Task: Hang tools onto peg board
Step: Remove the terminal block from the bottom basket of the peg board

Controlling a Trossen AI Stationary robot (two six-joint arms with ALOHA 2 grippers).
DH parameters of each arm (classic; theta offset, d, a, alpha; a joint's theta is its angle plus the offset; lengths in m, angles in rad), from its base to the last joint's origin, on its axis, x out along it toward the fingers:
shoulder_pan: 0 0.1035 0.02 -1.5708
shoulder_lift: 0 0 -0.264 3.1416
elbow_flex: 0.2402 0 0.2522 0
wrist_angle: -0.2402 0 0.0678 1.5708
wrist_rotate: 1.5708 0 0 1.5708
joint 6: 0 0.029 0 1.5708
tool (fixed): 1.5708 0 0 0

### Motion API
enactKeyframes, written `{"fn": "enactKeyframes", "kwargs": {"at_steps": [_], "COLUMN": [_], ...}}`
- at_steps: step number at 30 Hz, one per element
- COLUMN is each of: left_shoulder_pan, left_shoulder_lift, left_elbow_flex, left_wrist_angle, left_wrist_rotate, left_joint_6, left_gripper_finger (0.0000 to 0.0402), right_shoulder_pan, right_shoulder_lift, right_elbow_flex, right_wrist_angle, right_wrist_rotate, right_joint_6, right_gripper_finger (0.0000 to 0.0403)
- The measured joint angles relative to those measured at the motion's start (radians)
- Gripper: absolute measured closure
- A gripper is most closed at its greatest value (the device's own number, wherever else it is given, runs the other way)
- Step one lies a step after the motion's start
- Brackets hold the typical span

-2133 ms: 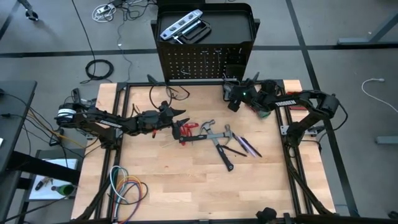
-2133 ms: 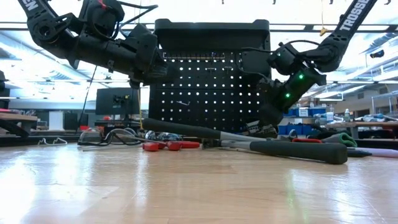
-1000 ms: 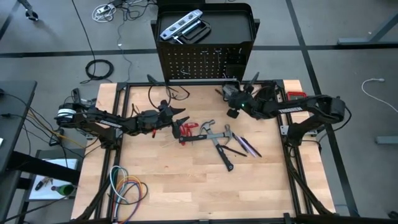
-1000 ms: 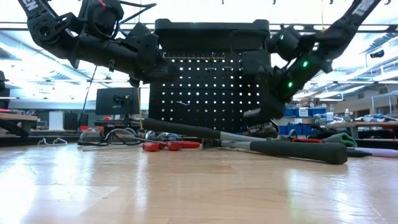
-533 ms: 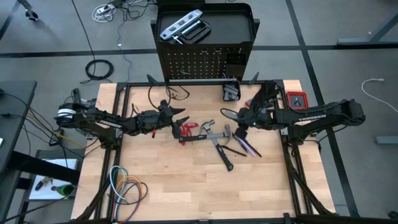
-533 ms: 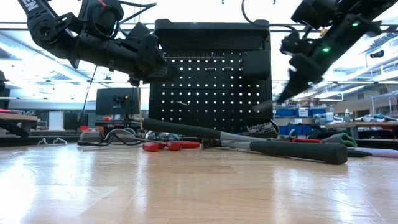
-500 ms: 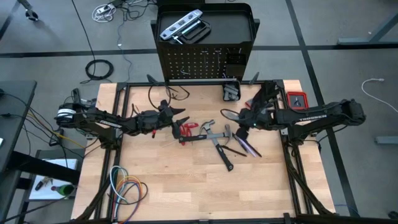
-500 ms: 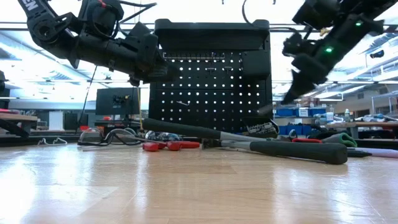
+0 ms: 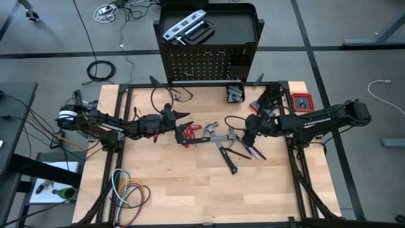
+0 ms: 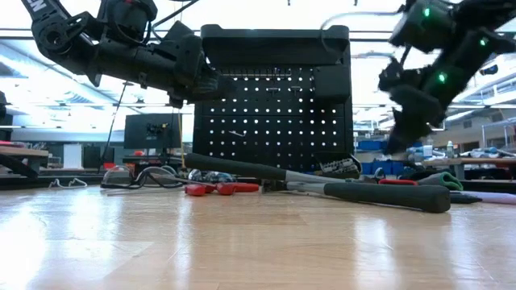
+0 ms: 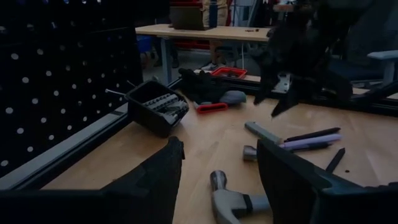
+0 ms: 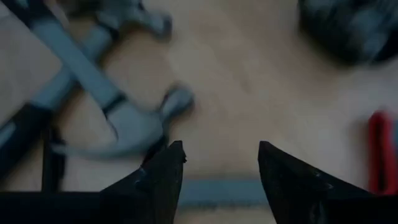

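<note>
Right hand (image 9: 247, 136) open and empty beside the hammers (image 9: 223, 139); crossed handles could snag a sloppy grab, left hand (image 9: 180, 120) open too

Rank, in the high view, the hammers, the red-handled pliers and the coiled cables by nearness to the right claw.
From the right claw:
1. Hammers, just beside it, mid-table.
2. Red-handled pliers, farther toward the left arm.
3. Coiled cables, far off at the table's near left corner.

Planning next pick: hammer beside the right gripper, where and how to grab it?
Take the hammer on its bare shaft just behind the head, coming straight down. It lies flat on the table, and the right gripper hovers beside it with fingers part open.
</note>
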Motion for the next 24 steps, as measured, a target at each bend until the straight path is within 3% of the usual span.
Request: {"fn": "enactKeyframes", "kwargs": {"at_steps": [6,11,17,24], "left_shoulder_pan": [0.0,0.0,0.001,0.001], "left_shoulder_lift": [0.0,0.0,0.0,0.0], "left_elbow_flex": [0.0,0.0,0.0,0.0], "left_wrist_angle": [0.011,0.015,0.013,0.014], "left_wrist_rotate": [0.0,0.0,-0.002,-0.034], "left_joint_6": [0.006,0.025,0.031,0.056], "left_gripper_finger": [0.0195,0.0195,0.0195,0.0195], "right_shoulder_pan": [-0.059,-0.187,-0.351,-0.429], "right_shoulder_lift": [0.012,0.086,0.153,0.25], "right_elbow_flex": [0.012,0.011,0.011,0.013], "right_wrist_angle": [0.176,0.333,0.444,0.538], "right_wrist_rotate": [0.219,0.206,0.128,0.085], "right_joint_6": [-0.267,-0.507,-0.674,-0.832], "right_gripper_finger": [0.018,0.0181,0.0179,0.018]}}
